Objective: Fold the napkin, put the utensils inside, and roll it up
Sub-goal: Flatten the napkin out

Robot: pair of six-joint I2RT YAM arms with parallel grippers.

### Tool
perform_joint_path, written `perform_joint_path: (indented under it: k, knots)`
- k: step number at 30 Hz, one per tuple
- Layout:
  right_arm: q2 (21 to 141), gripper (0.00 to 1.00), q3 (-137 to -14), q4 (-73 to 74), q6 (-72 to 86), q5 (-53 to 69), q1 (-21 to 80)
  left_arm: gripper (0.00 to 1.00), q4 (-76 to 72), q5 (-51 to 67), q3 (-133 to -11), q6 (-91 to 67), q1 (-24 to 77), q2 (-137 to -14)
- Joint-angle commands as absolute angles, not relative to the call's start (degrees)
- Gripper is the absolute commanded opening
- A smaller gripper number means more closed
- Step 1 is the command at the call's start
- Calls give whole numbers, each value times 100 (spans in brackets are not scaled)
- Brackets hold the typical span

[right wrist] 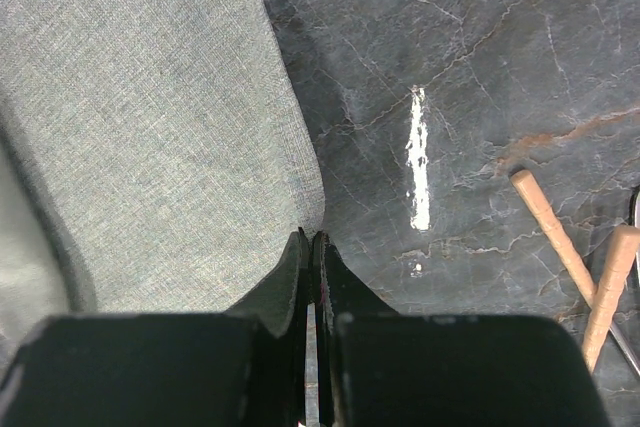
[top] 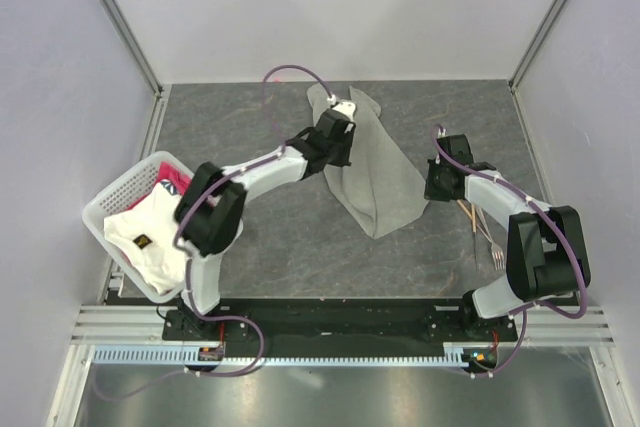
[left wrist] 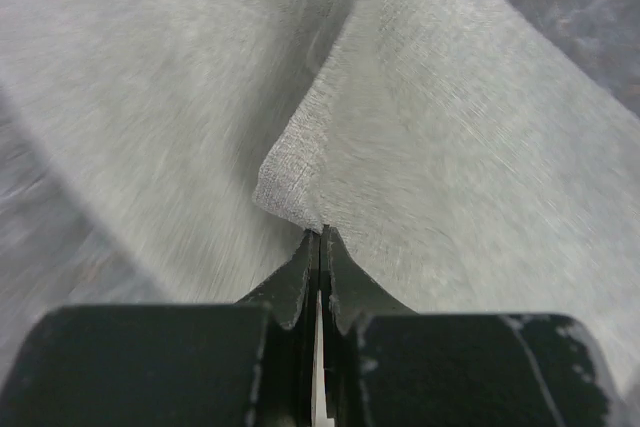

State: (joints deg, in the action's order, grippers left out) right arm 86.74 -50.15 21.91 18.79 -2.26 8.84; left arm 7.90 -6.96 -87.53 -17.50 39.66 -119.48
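The grey-green napkin (top: 365,172) lies crumpled in a long diagonal strip at the table's middle. My left gripper (top: 341,115) is shut on a raised fold about midway along the napkin's length; the left wrist view shows the jaws (left wrist: 320,234) pinching that cloth (left wrist: 440,137). My right gripper (top: 430,193) is shut on the napkin's right edge, and the right wrist view shows the tips (right wrist: 312,237) closed at the cloth's (right wrist: 150,127) border. The utensils (top: 470,217), wood-handled sticks and a fork, lie just right of the right gripper; two handles (right wrist: 548,222) show in the right wrist view.
A white basket (top: 112,195) holding a white cloth (top: 150,232) and a pink cloth (top: 172,185) stands at the left edge. Grey walls with metal posts close off the table's far and side edges. A white mark (right wrist: 418,157) is on the tabletop.
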Motion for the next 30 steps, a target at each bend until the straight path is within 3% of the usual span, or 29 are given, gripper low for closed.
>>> perform_joint_path:
  k: [1, 8, 9, 11, 12, 15, 24, 30]
  knots:
    - [8561, 0, -5133, 2206, 1802, -299, 888, 2, 861, -1125, -7999, -1766, 4086, -10066]
    - [8499, 0, -5133, 2215, 1810, -343, 879, 4, 2477, -1161, -7515, -2232, 4368, -9088]
    - [8508, 0, -5133, 2215, 1811, -378, 879, 22, 2566, -1091, -7462, -2285, 4377, -9088]
    - [8525, 0, -5159, 2224, 1802, -413, 879, 44, 2663, -1142, -7383, -2364, 4377, -9158]
    - [8534, 0, -5159, 2241, 1819, -413, 888, 61, 2689, -1238, -7313, -2399, 4360, -9184]
    - [8534, 0, -5150, 2259, 1837, -396, 879, 70, 2821, -1433, -7068, -2487, 4184, -9106]
    - [8587, 0, -5150, 2250, 1819, -404, 879, 72, 1848, -862, -5513, -2663, 3253, -8402]
    - [8578, 0, -5133, 2241, 1837, -352, 879, 60, 679, 403, -5080, -2348, 2742, -8727]
